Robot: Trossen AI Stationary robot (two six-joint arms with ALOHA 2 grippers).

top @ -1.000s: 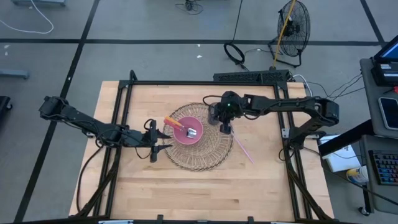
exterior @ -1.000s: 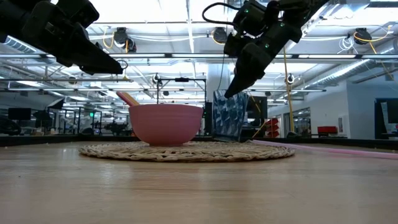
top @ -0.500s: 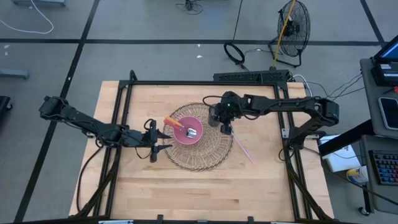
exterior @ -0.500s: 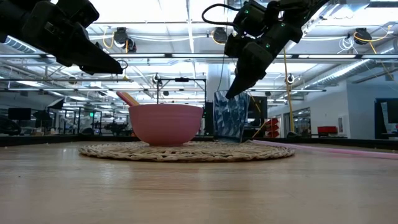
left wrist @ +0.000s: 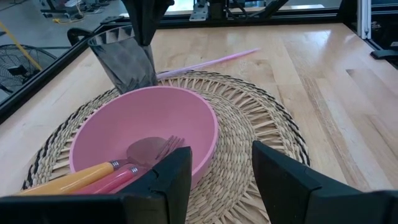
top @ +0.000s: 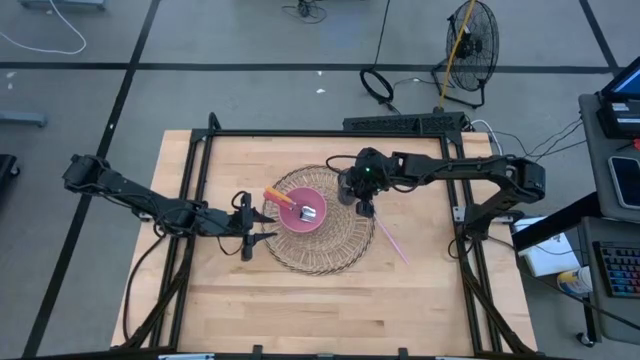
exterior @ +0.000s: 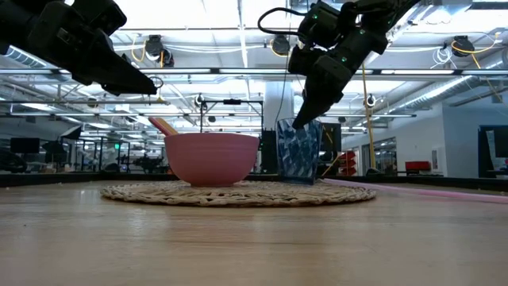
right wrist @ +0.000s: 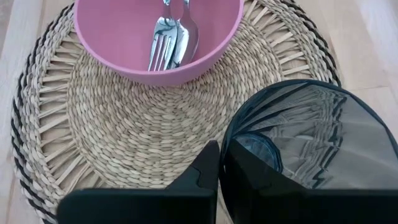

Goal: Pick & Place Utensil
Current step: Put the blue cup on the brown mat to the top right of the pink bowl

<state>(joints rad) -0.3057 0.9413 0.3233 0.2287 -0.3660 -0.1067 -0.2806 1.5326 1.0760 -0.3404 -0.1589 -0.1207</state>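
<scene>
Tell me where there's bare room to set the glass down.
Free: woven mat in front of the pink bowl, and bare table beyond. Crowded: right gripper holding the glass beside the bowl, pink straw right, left gripper left.

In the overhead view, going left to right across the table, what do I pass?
Left pincer → pink bowl with the fork and spoon in it → right pincer at the dark glass → pink straw. All but the left pincer and the straw's far end sit over the woven mat.
</scene>
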